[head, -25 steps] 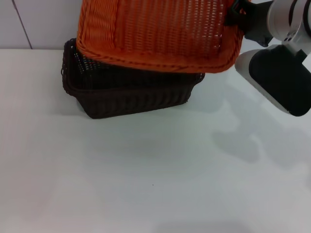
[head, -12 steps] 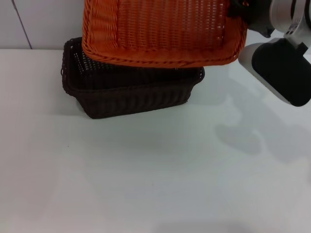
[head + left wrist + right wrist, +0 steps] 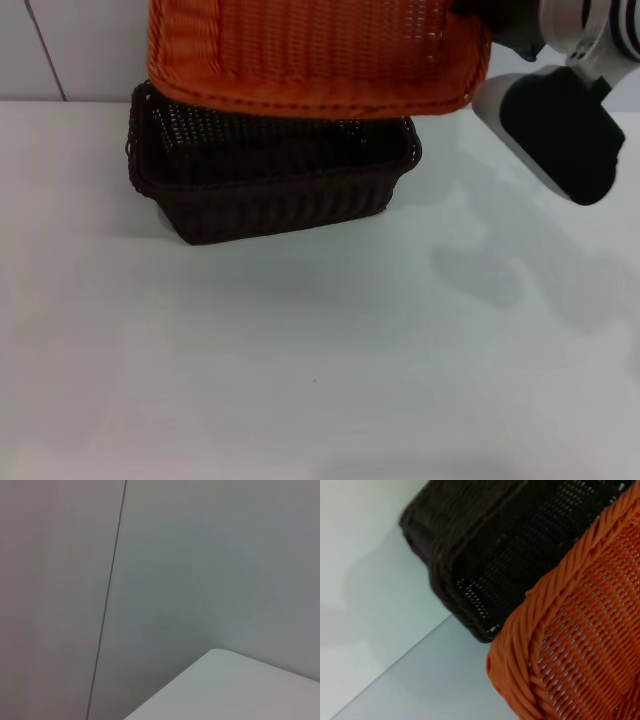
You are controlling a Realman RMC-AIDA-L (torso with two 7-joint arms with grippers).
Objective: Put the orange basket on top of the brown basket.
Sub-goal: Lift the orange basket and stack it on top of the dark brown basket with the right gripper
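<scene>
The orange basket (image 3: 310, 50) hangs in the air at the back of the table, tilted, directly above the brown basket (image 3: 270, 195). Its lower braided rim is just over the brown basket's back edge; I cannot tell if they touch. My right gripper (image 3: 487, 22) grips the orange basket's right end. The brown basket stands upright on the white table (image 3: 300, 350). The right wrist view shows the orange basket's rim (image 3: 585, 630) close over the brown basket (image 3: 510, 555). The left gripper is out of view.
The white and black right forearm (image 3: 545, 125) reaches in from the right, above the table. A pale wall (image 3: 70, 50) runs close behind the baskets. The left wrist view shows only the wall and a table corner (image 3: 250, 685).
The orange basket has moved left and farther back over the brown basket, uncovering more of its inside. The right arm has moved left with it.
</scene>
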